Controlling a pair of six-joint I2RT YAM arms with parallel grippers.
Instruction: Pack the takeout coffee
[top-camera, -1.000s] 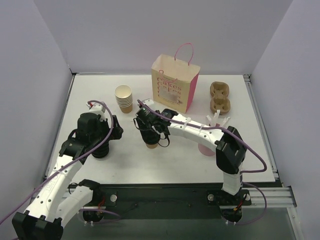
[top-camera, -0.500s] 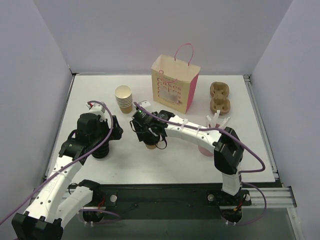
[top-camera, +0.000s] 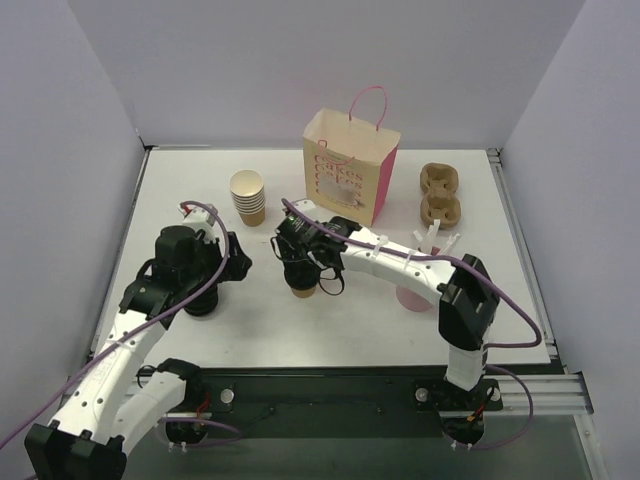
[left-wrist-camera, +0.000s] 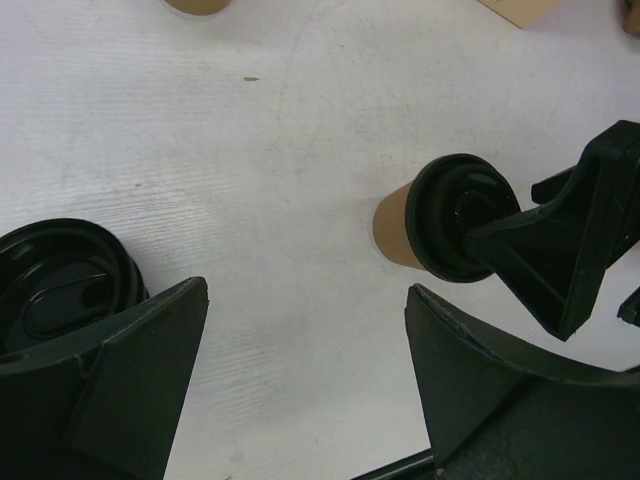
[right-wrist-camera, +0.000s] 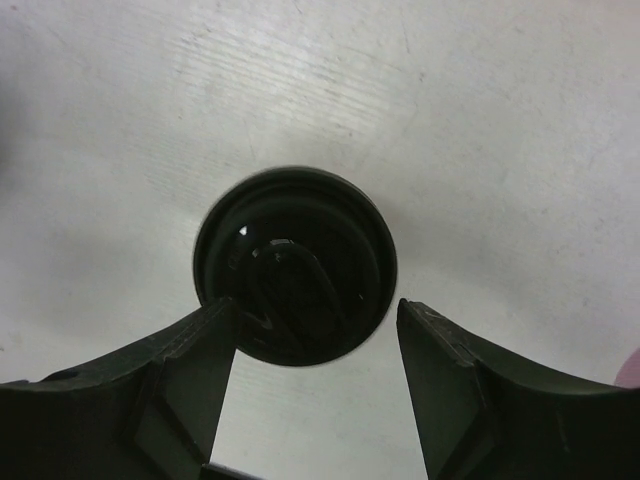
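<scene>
The takeout coffee (right-wrist-camera: 295, 265) is standing upright on the table (top-camera: 350, 325), lid upward, long axis vertical, near the paper bag (top-camera: 350, 170). The overhead view is showing its tan base and part of the black lid; the right wrist view is showing the whole black lid. The right gripper (right-wrist-camera: 315, 305) is straddling that lid, jaws apart, not clamping. The left gripper (left-wrist-camera: 305, 300) is gaping wide, holding nothing.

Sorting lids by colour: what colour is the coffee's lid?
The lid is black, clearest in the right wrist view.

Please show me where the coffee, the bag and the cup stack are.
coffee (right-wrist-camera: 296, 266): right wrist view, middle of the black lid.
bag (top-camera: 335, 185): top view, front face.
cup stack (top-camera: 250, 208): top view, side wall.
</scene>
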